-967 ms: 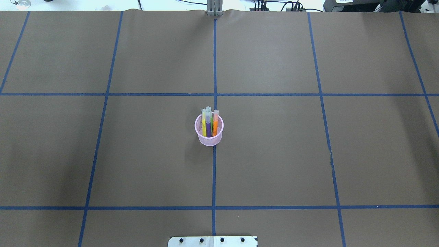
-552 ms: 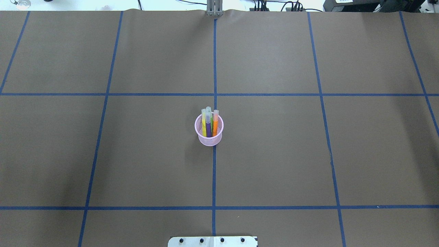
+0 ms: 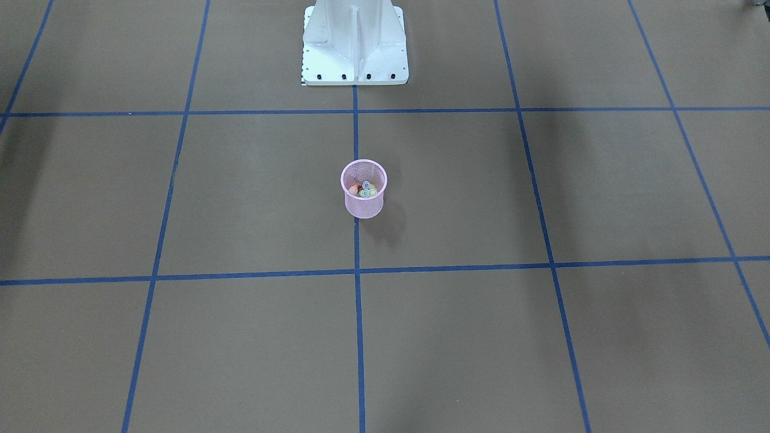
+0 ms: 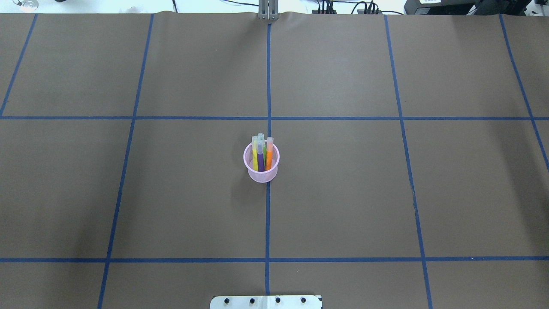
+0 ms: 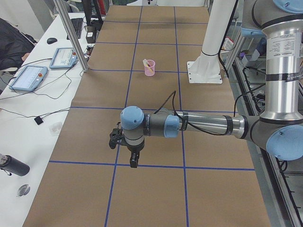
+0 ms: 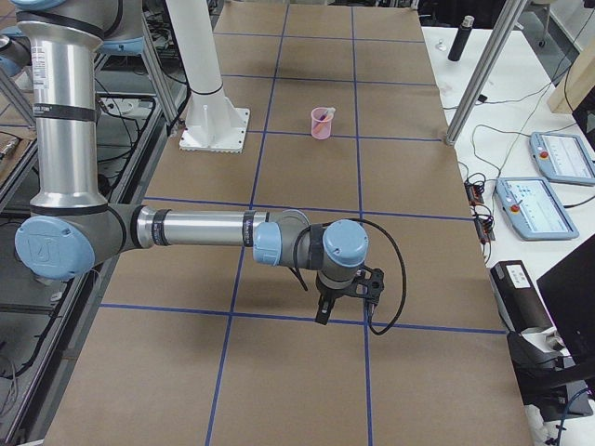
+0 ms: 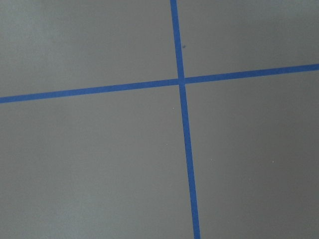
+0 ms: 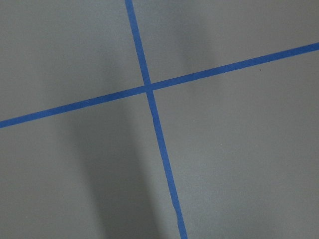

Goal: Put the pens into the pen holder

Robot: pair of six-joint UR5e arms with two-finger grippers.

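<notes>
The pink mesh pen holder (image 4: 261, 176) stands upright at the table's middle on the centre tape line; it also shows in the front view (image 3: 364, 207). Inside it stand a purple pen (image 4: 260, 162), an orange pen (image 4: 269, 157), a green pen (image 4: 264, 151) and a yellow pen (image 4: 254, 158), cap ends up. My left gripper (image 5: 134, 162) shows only in the left side view, far from the holder, pointing down at the table. My right gripper (image 6: 322, 314) shows only in the right side view, likewise far off. I cannot tell whether either is open or shut.
The white robot pedestal (image 3: 355, 45) stands at the table's near edge. Blue tape lines grid the brown table cover (image 4: 343, 193). Beyond the far edge stand metal posts (image 6: 483, 74), teach pendants (image 6: 535, 204) and cables. Both wrist views show only bare cover and tape crossings.
</notes>
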